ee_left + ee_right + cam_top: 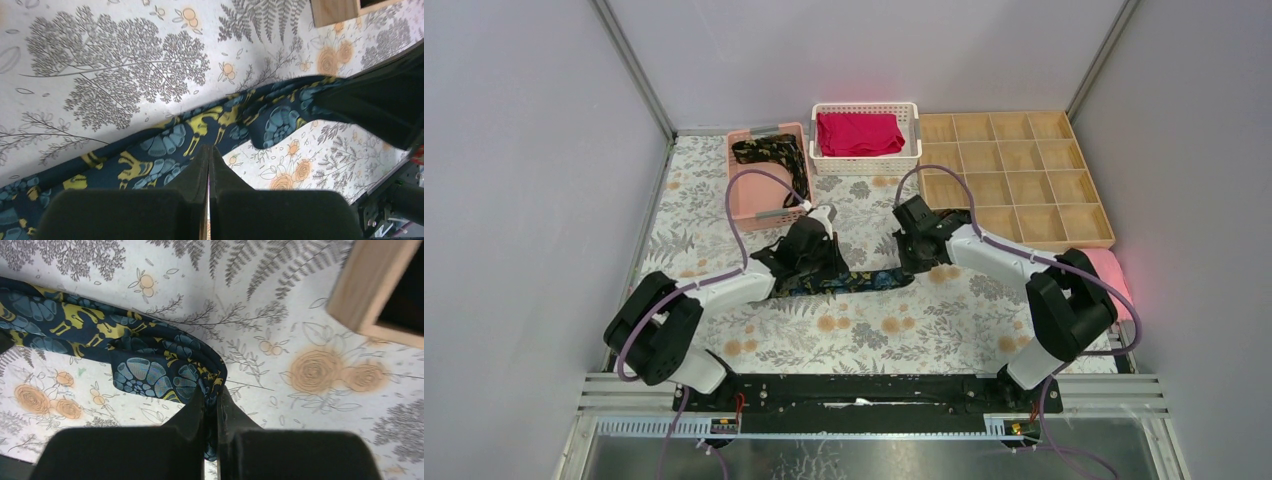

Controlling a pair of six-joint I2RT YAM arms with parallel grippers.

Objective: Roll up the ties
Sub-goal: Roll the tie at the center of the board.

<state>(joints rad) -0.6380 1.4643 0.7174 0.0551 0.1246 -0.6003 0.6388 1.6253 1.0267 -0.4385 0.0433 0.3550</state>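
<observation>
A dark tie with a blue and yellow floral pattern [854,281] lies flat across the middle of the table. My right gripper [914,262] is shut on its folded right end [200,365], fabric pinched between the fingers. My left gripper [809,268] is shut, its tips at the tie's middle [165,150]. The tie's folded end also shows in the left wrist view [280,122]. Another dark tie with a gold-brown pattern [772,152] lies in the pink basket [749,195].
A white basket [864,160] holding a folded red cloth [858,133] stands at the back. A wooden grid tray [1014,180] sits at the back right. A pink towel [1112,265] lies at the right edge behind the right arm.
</observation>
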